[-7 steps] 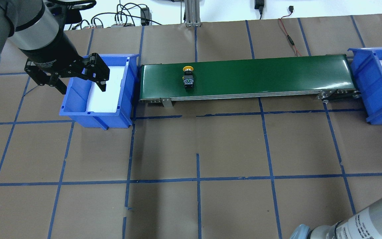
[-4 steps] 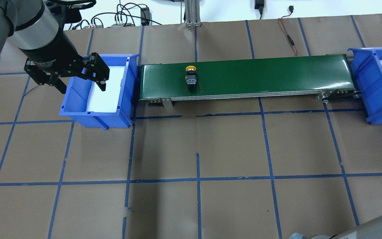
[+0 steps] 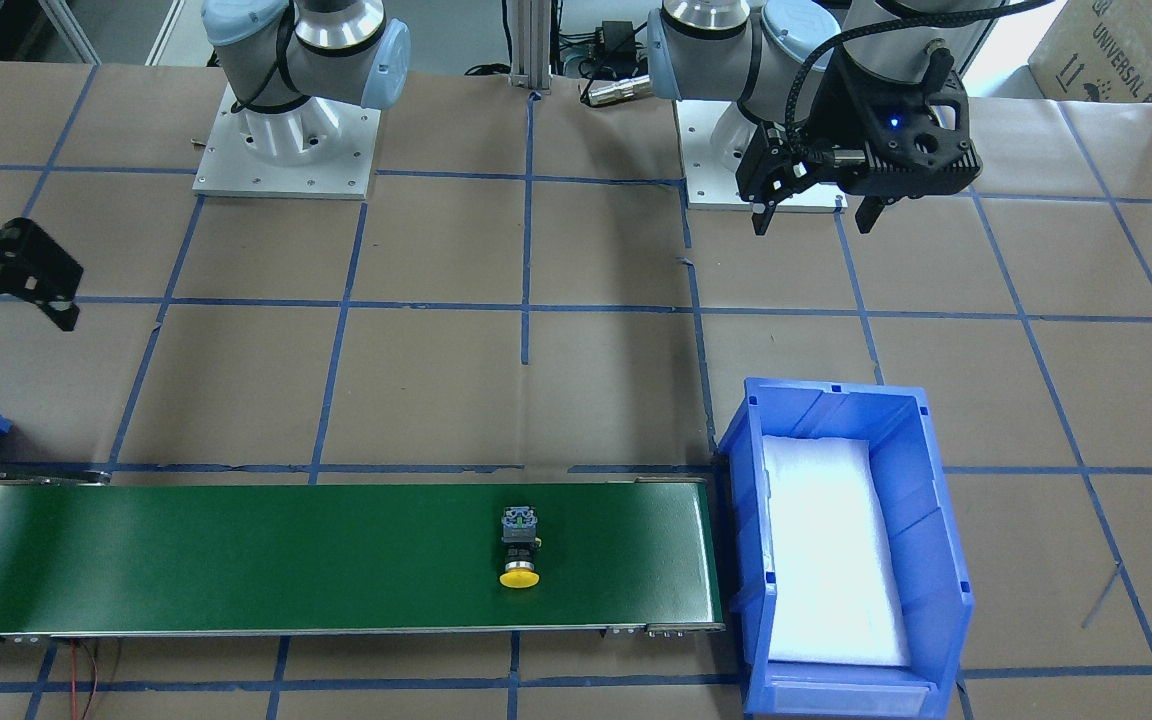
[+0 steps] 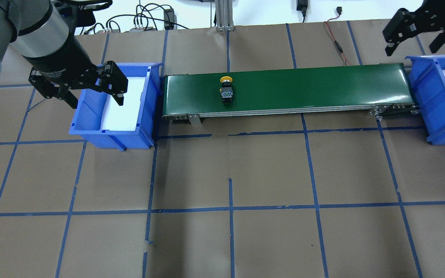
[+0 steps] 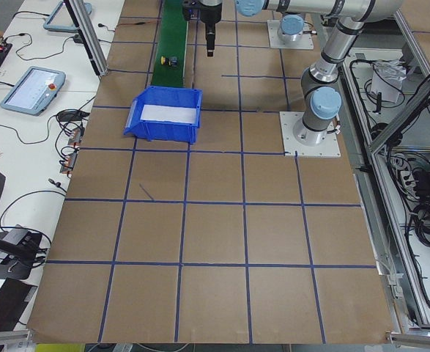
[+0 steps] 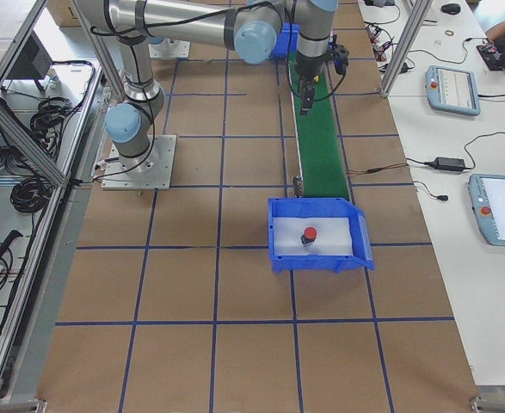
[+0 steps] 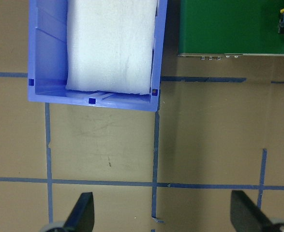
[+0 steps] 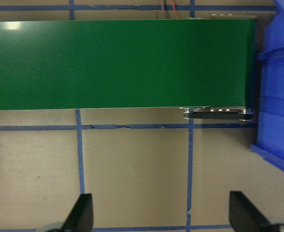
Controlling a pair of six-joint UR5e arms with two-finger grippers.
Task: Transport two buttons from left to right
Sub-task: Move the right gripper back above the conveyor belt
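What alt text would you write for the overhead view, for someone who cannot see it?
A yellow-capped button lies on a green belt that runs between two blue bins. The left arm, jaws open, hangs near the left bin; the right arm, jaws open, near the right bin.

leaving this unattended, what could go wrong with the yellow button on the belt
The yellow button lies on its side on the green belt; its round cap might let it roll off an edge. At the belt's end it could miss the right bin, or the open right gripper may misgrip it.
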